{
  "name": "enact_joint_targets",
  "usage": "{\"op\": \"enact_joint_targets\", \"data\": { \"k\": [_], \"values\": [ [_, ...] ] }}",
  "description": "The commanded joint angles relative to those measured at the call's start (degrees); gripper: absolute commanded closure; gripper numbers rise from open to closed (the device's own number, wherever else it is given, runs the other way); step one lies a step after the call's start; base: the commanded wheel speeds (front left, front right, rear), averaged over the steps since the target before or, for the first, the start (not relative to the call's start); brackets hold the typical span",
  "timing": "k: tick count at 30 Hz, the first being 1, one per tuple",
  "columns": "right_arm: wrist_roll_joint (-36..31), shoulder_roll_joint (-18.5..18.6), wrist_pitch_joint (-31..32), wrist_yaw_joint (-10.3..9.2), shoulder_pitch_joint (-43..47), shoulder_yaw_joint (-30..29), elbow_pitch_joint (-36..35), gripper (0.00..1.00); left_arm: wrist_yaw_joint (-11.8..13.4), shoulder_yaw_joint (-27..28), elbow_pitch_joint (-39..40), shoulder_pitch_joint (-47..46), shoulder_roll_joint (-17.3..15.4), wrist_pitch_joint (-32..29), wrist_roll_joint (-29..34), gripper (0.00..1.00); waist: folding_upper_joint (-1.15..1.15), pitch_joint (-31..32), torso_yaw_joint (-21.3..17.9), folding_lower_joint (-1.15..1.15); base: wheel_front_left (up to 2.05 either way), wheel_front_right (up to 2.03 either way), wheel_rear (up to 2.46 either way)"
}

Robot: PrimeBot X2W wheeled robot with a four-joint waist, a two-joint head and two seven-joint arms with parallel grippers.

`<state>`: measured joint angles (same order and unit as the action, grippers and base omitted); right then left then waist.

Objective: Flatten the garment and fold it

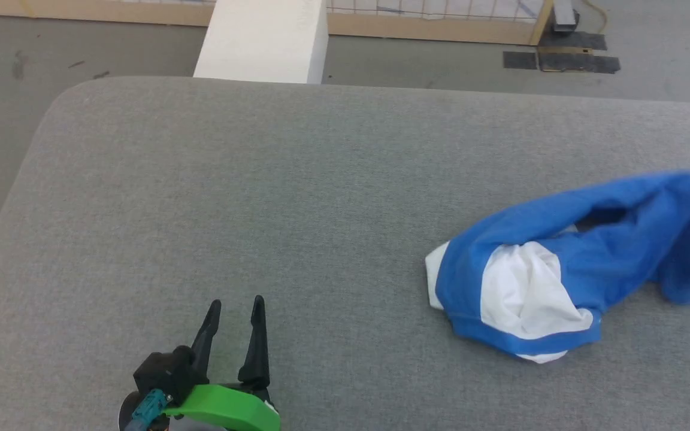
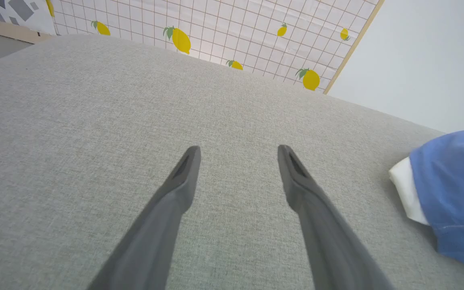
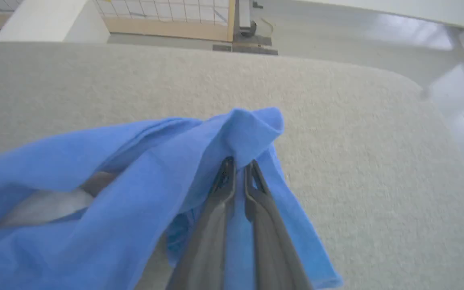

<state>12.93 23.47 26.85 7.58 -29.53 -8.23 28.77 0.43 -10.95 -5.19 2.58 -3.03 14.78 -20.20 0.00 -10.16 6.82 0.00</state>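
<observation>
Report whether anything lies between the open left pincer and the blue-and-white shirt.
Nothing visible does. Bare grey fabric surface runs from the left pincer, jaws apart, to the blue-and-white shirt on its right. The right pincer is shut on a blue fold of the shirt.
</observation>
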Motion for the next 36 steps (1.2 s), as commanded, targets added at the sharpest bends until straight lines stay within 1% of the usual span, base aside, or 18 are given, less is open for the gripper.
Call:
{"op": "enact_joint_targets", "data": {
  "k": [1,6,7,8,9,10,15,18,23,25,28,31,32,36],
  "values": [
    [-0.6,-0.3,-0.4,-0.09,3.7,-1.7,0.4,1.0,-0.5,0.2,-0.3,0.3,0.1,0.2,0.5,0.0,0.0,0.0,-0.9,0.0,0.0,0.0,0.0],
    [-1.6,-3.6,-1.3,-0.09,11.6,-6.6,2.1,1.0,-1.3,0.3,-0.9,0.0,0.1,0.2,0.9,0.0,0.0,-0.4,-1.7,0.0,0.0,0.0,0.0],
    [-1.8,-4.4,-1.5,-0.09,12.3,-7.1,2.2,0.88,-1.5,0.3,-1.2,-0.1,0.1,0.2,1.0,0.0,0.0,-0.3,-1.9,0.0,0.0,0.0,0.0],
    [-1.9,-4.9,-1.5,-0.09,12.7,-7.2,2.1,0.6,-1.5,0.3,-1.4,-0.1,0.1,0.2,1.0,0.0,0.0,-0.2,-2.1,0.0,0.0,0.0,0.0],
    [-1.7,-5.4,-1.6,-0.09,12.7,-7.4,1.8,0.28,-1.5,0.4,-1.5,-0.1,0.1,0.2,1.1,0.0,0.0,0.0,-2.3,0.0,0.0,0.0,0.0],
    [-1.6,-5.7,-1.5,-0.09,12.6,-7.3,1.3,0.0,-1.6,0.5,-1.6,0.0,0.1,0.2,1.1,0.0,0.0,0.2,-2.5,0.0,0.0,0.0,0.0],
    [2.2,-6.5,0.3,-0.09,9.6,-7.8,-3.6,0.0,-1.7,0.1,-2.3,0.5,0.1,0.2,0.6,0.0,0.0,1.7,-3.0,0.0,0.0,0.0,0.0],
    [5.7,-6.3,2.5,-0.09,8.1,-5.6,-8.5,0.0,-1.6,-0.4,-2.5,0.8,0.1,0.2,0.1,0.0,0.0,2.6,-2.8,0.0,0.0,0.0,0.0],
    [11.0,-6.2,8.6,-0.09,6.2,-1.7,-17.1,0.0,-1.1,-1.0,-2.6,1.5,0.1,0.2,-0.7,0.0,0.0,3.5,-2.0,0.0,0.0,0.0,0.0],
    [11.3,-6.2,10.6,-0.09,5.5,-1.6,-18.9,0.0,-1.1,-1.1,-2.5,1.6,0.1,0.2,-0.8,0.0,0.0,3.2,-1.5,0.0,0.0,0.0,0.0],
    [9.1,-6.2,13.1,-0.09,4.0,-0.8,-19.4,0.0,-1.2,-1.1,-2.4,1.3,0.1,0.2,-0.9,0.0,0.0,2.3,-0.6,0.0,0.0,0.0,0.0],
    [7.0,-6.9,17.4,-0.09,2.3,-0.2,-17.2,0.0,-1.3,-1.4,-2.3,0.7,0.1,0.2,-1.0,0.0,0.0,0.7,0.6,0.0,0.0,0.0,0.0],
    [6.1,-7.1,19.9,-0.09,1.3,0.1,-15.9,0.0,-1.3,-1.5,-2.2,0.4,0.1,0.2,-1.1,0.0,0.0,0.0,1.1,0.0,0.0,0.0,0.0],
    [2.9,-6.7,25.0,-0.09,-1.7,1.8,-13.3,0.0,-1.2,-2.1,-2.2,-0.9,0.1,0.2,-1.5,0.0,0.0,-2.5,2.7,0.0,0.0,0.0,0.0]
  ]
}}
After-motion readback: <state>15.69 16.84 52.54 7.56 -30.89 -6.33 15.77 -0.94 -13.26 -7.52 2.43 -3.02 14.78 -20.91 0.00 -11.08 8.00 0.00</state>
